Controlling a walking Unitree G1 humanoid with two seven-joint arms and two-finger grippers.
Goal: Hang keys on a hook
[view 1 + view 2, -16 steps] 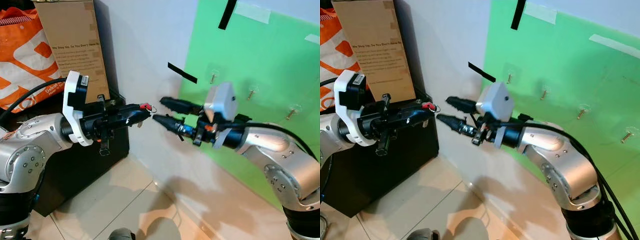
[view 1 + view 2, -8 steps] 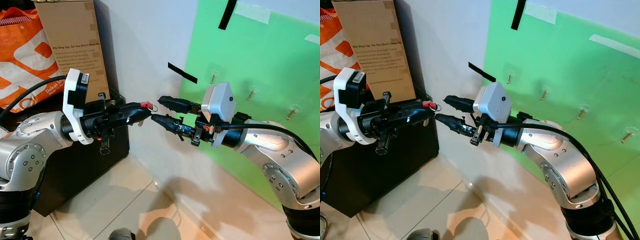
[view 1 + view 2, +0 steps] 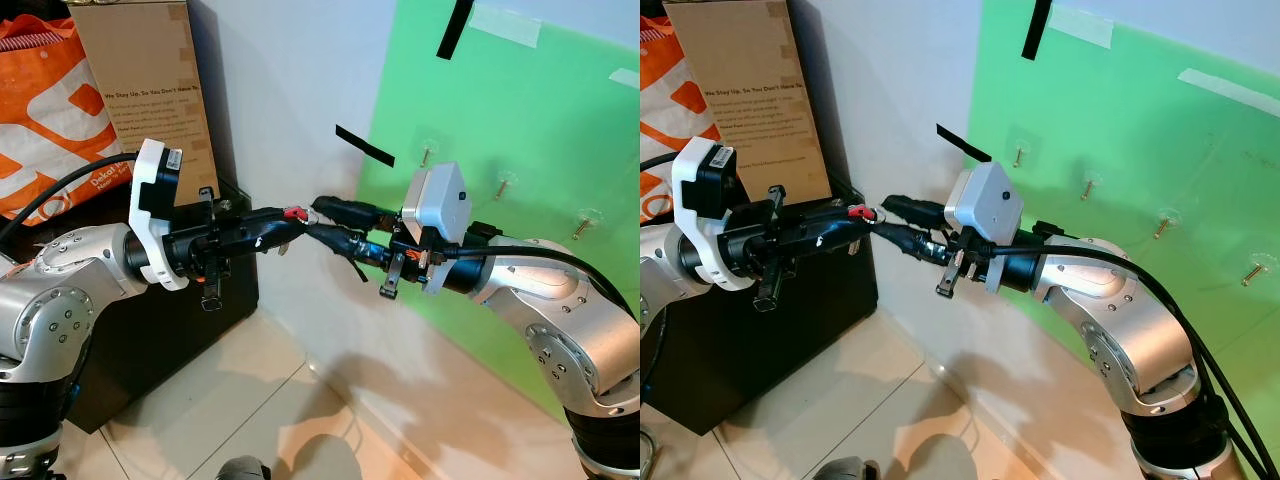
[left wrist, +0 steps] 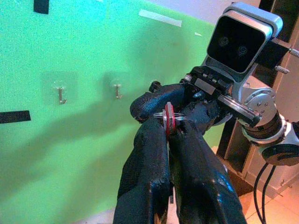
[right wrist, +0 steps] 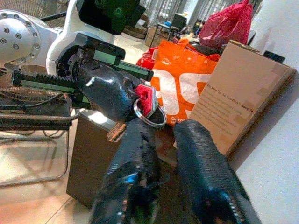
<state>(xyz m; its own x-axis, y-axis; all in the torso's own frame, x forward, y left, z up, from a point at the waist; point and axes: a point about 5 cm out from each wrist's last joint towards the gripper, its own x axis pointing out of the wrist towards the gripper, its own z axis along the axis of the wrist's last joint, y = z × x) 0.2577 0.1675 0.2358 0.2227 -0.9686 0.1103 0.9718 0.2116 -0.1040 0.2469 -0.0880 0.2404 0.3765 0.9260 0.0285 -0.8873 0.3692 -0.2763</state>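
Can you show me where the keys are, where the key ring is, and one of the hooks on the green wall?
keys [image 5: 146, 99], right wrist view, on the red key head.
key ring [image 5: 150, 122], right wrist view, on the lower curve of the metal loop.
hook [image 4: 60, 94], left wrist view, on the metal stem under its clear pad.

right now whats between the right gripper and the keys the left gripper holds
Nothing. In the right wrist view the right gripper has its fingertips right at the key ring, while the left gripper pinches the red-tagged keys.
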